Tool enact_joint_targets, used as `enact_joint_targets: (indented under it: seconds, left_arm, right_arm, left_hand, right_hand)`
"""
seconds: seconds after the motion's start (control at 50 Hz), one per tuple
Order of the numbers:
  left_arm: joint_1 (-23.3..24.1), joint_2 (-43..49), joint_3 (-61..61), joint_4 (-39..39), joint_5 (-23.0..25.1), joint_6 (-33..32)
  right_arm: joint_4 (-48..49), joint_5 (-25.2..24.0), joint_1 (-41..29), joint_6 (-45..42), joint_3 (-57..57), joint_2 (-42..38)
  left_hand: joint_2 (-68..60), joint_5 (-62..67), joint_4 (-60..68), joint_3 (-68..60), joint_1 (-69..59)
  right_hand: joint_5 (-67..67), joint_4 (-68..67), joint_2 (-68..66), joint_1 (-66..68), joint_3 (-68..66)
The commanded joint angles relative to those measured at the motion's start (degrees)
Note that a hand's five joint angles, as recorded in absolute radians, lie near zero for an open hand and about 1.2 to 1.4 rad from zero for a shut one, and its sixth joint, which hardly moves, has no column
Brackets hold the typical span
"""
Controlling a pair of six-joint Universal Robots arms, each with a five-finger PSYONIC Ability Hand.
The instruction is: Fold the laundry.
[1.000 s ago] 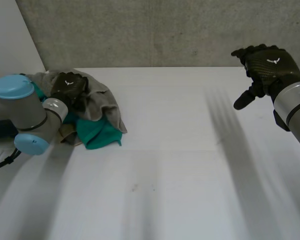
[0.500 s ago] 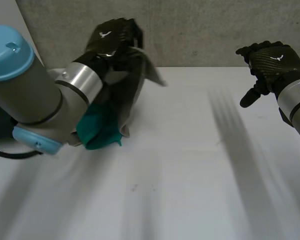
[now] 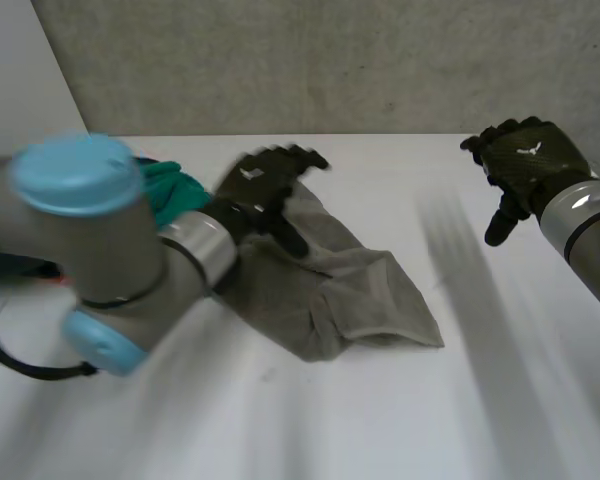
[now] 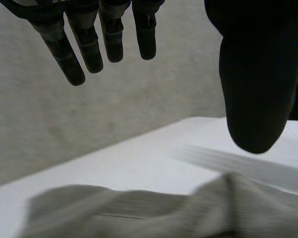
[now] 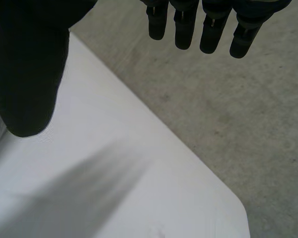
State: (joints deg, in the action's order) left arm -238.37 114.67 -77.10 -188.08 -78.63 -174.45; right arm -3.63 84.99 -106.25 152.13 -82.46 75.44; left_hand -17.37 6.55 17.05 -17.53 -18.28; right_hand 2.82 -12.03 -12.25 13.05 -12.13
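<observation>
The left hand (image 3: 263,188) has its fingers (image 4: 92,47) straight and spread wide. Its thumb (image 4: 253,74) sticks out far from them. Nothing is held between the fingers and the thumb. In the left wrist view the fingers are up in the air, with the grey cloth down near the bottom of the frame.

In the head view this hand is a little left of the middle of the frame. It is over the upper left part of the grey cloth (image 3: 350,300). I cannot tell if the hand touches the cloth.

The grey cloth lies spread out and wrinkly on the white table (image 3: 330,430). It runs from under the hand down to the right, and it ends well right of the middle of the frame.

A teal cloth (image 3: 172,190) peeks out at the left, just behind the left arm (image 3: 90,240). The big arm hides most of it.

The right hand (image 3: 528,160) is at the upper right of the frame, well apart from both cloths. Its fingers are loose and a bit bent, and its thumb points down. It holds nothing. The right arm (image 3: 590,235) goes off the right edge. Behind the table is a grey wall (image 3: 330,60).
</observation>
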Motion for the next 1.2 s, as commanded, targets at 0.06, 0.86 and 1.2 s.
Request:
enact_joint_targets:
  seconds: [0.06,0.86,1.2]
  left_arm:
    - [-5.08,-7.36,-10.60,-0.53,-0.12,-3.43]
    - [-13.52,0.81,-16.16,-8.01,-0.21,-23.48]
    - [-13.70,14.43,-4.73,-7.21,-0.47,-32.35]
  right_arm:
    - [-4.90,-2.29,-7.56,-2.28,-2.44,-2.66]
    - [10.04,10.02,4.47,-22.31,-14.39,-9.09]
    - [15.41,9.67,8.34,-22.05,-17.47,-8.91]
  left_hand:
    - [-0.08,0.90,0.40,0.09,0.84]
    - [2.28,-1.45,-1.95,2.44,3.19]
    - [0.77,0.06,-0.44,0.93,1.68]
  right_hand:
    - [-2.82,2.03,2.25,-3.05,2.13]
    - [67.18,-67.97,-67.75,66.95,-67.87]
    - [67.18,-67.97,-67.75,66.95,-67.87]
